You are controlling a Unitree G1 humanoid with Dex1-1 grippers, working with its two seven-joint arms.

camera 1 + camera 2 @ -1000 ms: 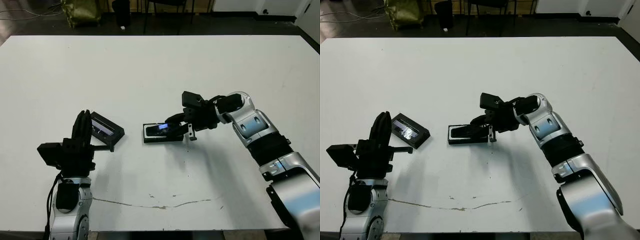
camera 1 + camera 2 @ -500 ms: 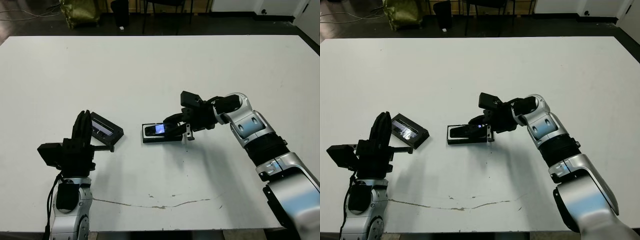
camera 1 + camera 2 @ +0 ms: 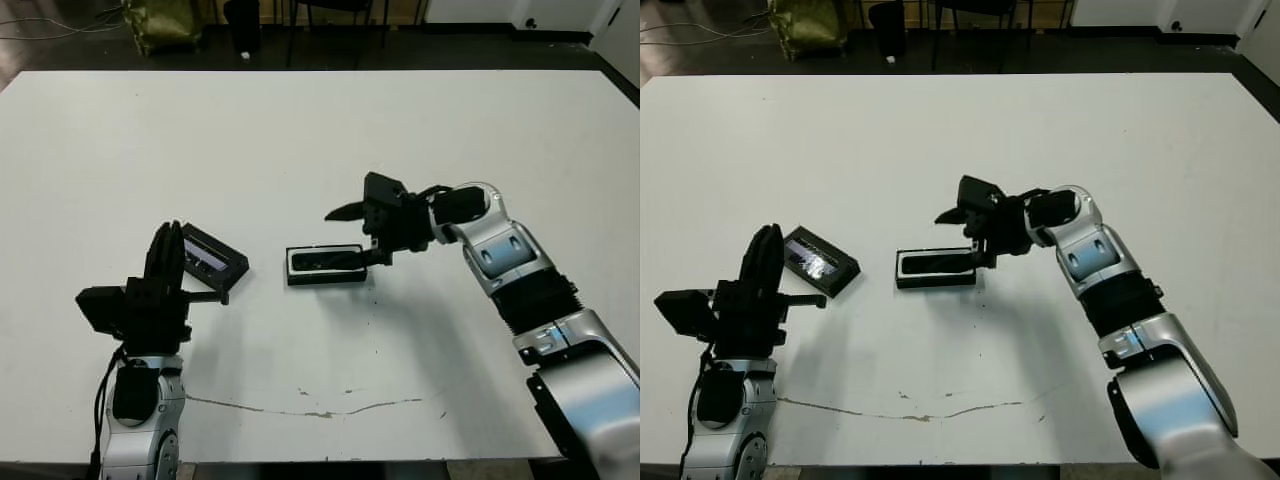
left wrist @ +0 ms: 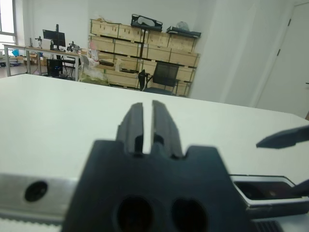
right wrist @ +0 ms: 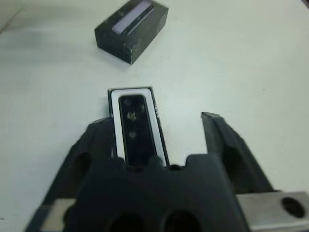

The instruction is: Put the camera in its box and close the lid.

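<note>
White desk [image 3: 300,130], mostly bare. Right pincer [image 3: 358,234] spread wide above box [image 3: 325,265] w/ camera [image 3: 326,261] inside, centre frame. Left pincer [image 3: 165,262] pinched together, empty, lower left by lid [image 3: 212,261].

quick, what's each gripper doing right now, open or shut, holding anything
Left gripper: shut, holding nothing.
Right gripper: open and empty, just above the box, where the camera lies.

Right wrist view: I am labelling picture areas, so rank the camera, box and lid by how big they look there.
1. Lid, largest, though it lies farthest off.
2. Box, close to it; the gripper hides its near end, so the order is unsure.
3. Camera, smallest, inside the box.
</note>
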